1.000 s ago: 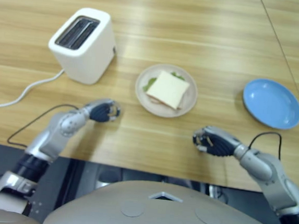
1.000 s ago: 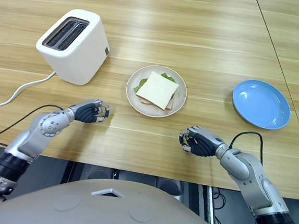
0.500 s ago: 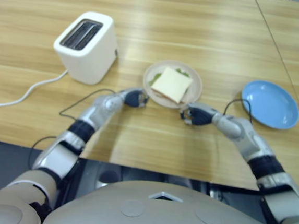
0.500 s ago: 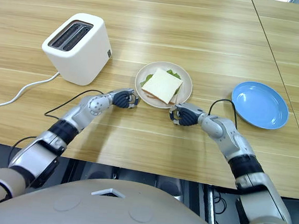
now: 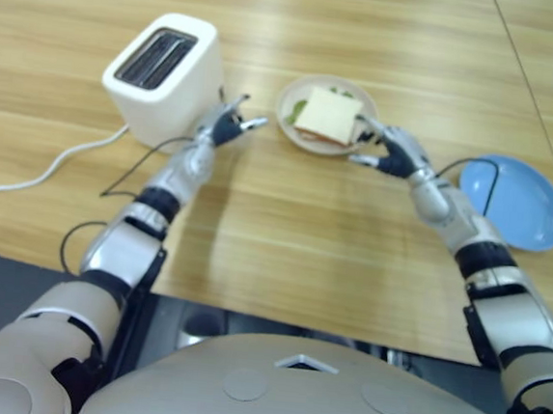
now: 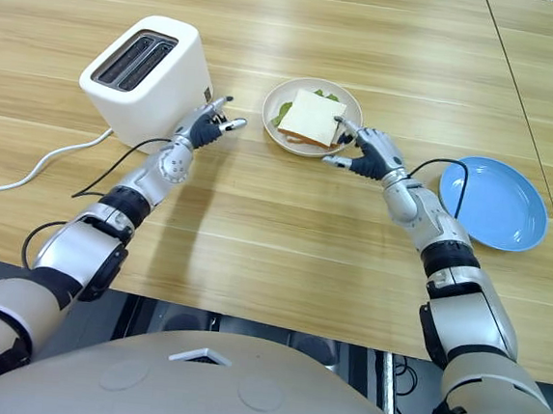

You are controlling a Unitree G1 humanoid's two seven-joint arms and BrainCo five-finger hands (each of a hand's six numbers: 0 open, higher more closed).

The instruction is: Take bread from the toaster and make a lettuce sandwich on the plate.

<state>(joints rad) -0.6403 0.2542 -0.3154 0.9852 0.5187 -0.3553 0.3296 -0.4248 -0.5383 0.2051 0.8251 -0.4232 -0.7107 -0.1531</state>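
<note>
A white toaster (image 6: 147, 78) with empty slots stands at the left of the wooden table. To its right a beige plate (image 6: 281, 138) carries a sandwich (image 6: 312, 117), white bread on top with green lettuce showing at the edges. My left hand (image 6: 208, 125) hovers open between the toaster and the plate, fingers spread, holding nothing. Just right of the plate my right hand (image 6: 366, 153) is open too, with its fingertips at the plate's right rim beside the sandwich.
A blue plate (image 6: 491, 203) with nothing on it lies at the right, a black cable crossing its near-left edge. The toaster's white cord (image 6: 30, 164) trails off to the left. A seam between table tops (image 6: 518, 102) runs along the right.
Both arms have stretched forward from the table's near edge to either side of the plate, and both hands have gone from curled to open. The camera also shifted.
</note>
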